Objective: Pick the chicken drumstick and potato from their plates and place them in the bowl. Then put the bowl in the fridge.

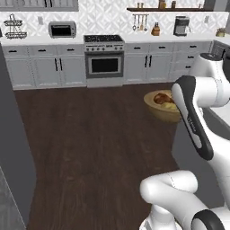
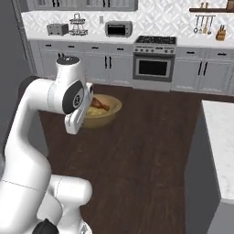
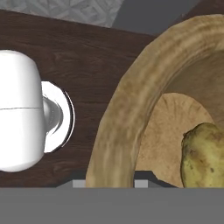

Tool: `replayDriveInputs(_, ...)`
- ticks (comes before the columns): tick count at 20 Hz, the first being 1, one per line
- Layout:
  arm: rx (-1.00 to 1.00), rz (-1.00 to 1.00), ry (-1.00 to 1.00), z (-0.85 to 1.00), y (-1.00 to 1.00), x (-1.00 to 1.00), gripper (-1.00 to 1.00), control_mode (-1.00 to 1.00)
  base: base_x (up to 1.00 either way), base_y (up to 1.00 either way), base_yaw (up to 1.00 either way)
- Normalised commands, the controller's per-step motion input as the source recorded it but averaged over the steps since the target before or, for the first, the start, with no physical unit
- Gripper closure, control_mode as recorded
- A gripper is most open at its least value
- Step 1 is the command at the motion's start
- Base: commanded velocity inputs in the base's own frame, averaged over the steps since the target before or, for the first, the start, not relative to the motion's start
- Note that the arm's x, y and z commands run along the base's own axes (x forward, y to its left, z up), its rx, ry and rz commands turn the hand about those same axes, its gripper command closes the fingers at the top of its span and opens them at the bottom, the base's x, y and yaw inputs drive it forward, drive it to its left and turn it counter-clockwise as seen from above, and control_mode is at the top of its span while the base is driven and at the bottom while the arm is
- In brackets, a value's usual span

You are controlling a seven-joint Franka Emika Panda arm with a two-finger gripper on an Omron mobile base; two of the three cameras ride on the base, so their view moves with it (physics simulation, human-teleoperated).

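I've got the gripper clamped on the near rim of the bowl (image 3: 118, 127), carrying it above the floor. Potato (image 3: 204, 153) and drumstick (image 1: 162, 97) sit inside, so loading looks done; fridge next.

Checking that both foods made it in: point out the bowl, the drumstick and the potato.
bowl (image 2: 114, 106): right base view, on its right rim.
drumstick (image 1: 161, 97): left base view, on its fat reddish end inside the bowl.
potato (image 3: 203, 155): hand view, on its yellowish side against the bowl's inner floor.
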Motion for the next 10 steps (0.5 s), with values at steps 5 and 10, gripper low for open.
replayDriveInputs(5, 0.0, 0.0, 0.0, 0.0, 0.0, 0.0, 1.0, 1.0, 1.0, -0.03, -0.03)
replayDriveInputs(10, 0.0, 0.0, 0.0, 0.0, 0.0, 0.0, 1.0, 1.0, 1.0, -0.1, 0.0)
